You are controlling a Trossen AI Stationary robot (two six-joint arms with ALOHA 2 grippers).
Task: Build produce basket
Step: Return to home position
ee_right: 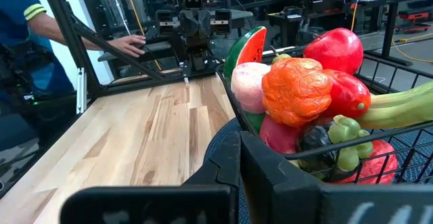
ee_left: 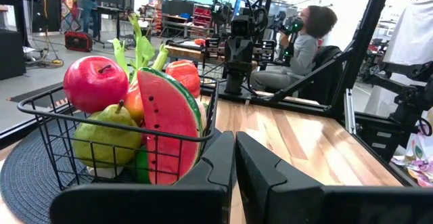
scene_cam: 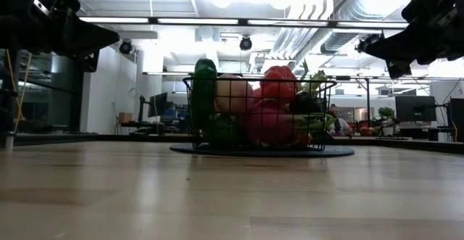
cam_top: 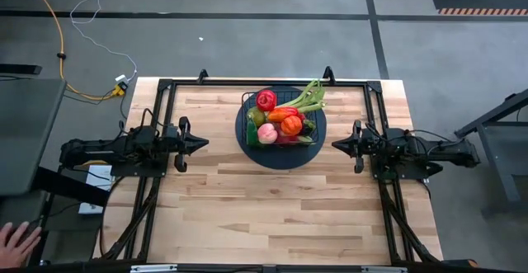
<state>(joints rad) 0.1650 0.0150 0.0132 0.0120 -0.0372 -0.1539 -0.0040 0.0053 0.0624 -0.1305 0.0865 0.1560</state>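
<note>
The black wire basket (cam_top: 280, 118) stands on a dark round mat (cam_top: 280, 153) at the table's far middle. It is heaped with produce: a red apple (ee_left: 96, 83), a green pear (ee_left: 107, 139), a watermelon slice (ee_left: 169, 135), an orange fruit (ee_right: 296, 90), a leafy green stalk (cam_top: 312, 96). My left gripper (cam_top: 205, 143) is shut and empty, level, left of the basket. My right gripper (cam_top: 334, 145) is shut and empty, level, right of the basket. Both hang above the table.
Bare wooden tabletop (cam_top: 272, 215) spreads toward the near edge. A black frame (cam_top: 157, 100) rims the table. A person's hand (cam_top: 16, 242) shows at the near left, off the table; another person sits beyond the table (ee_left: 308, 45).
</note>
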